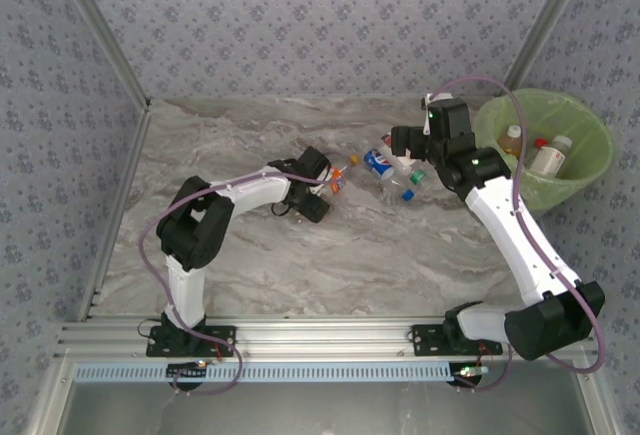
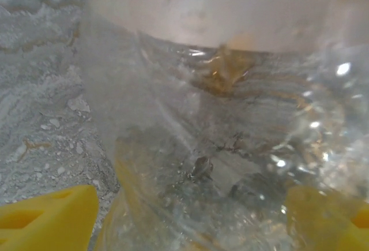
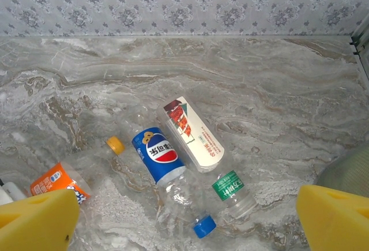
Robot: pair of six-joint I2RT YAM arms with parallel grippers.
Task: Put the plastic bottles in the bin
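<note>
As the top camera sees it, bin (image 1: pixel 592 170): at the table's far right, with three bottles (image 1: pixel 552 155) lying inside its green liner, so part of the job is done.
Top view, table (image 1: pixel 250 255): a loose cluster of bottles lies near the middle, well apart from the bin. I count four, perhaps five.
Top view, left gripper (image 1: pixel 335 185): at the cluster's left end, reaching round the orange bottle (image 1: pixel 341 177).
Top view, right gripper (image 1: pixel 398 145): over the cluster's right end, between it and the bin, carrying nothing.
Left wrist view, orange bottle: its clear body lies across the frame on the table, between the yellow fingers (image 2: pixel 46 219).
Left wrist view, grip: the jaws stand apart, one on each side. A strip of table shows between the left-hand finger and the bottle, so I judge it bracketed, not yet clamped.
Right wrist view, right gripper: its fingers (image 3: pixel 40 216) are spread wide at the lower corners with nothing between them, so it is released.
Right wrist view, bottles on the table: the blue bottle (image 3: pixel 158 156), white bottle (image 3: pixel 193 133) and green bottle (image 3: pixel 229 184) lie close together on their sides. The orange bottle is at the left edge, and the bin's green side is at the right edge.
Done: roughly three bottles are binned.
Left to do: every bottle on the table. The orange bottle looks to be the one in hand. It needs a firm clamp, then a lift and a carry across to the bin.
</note>
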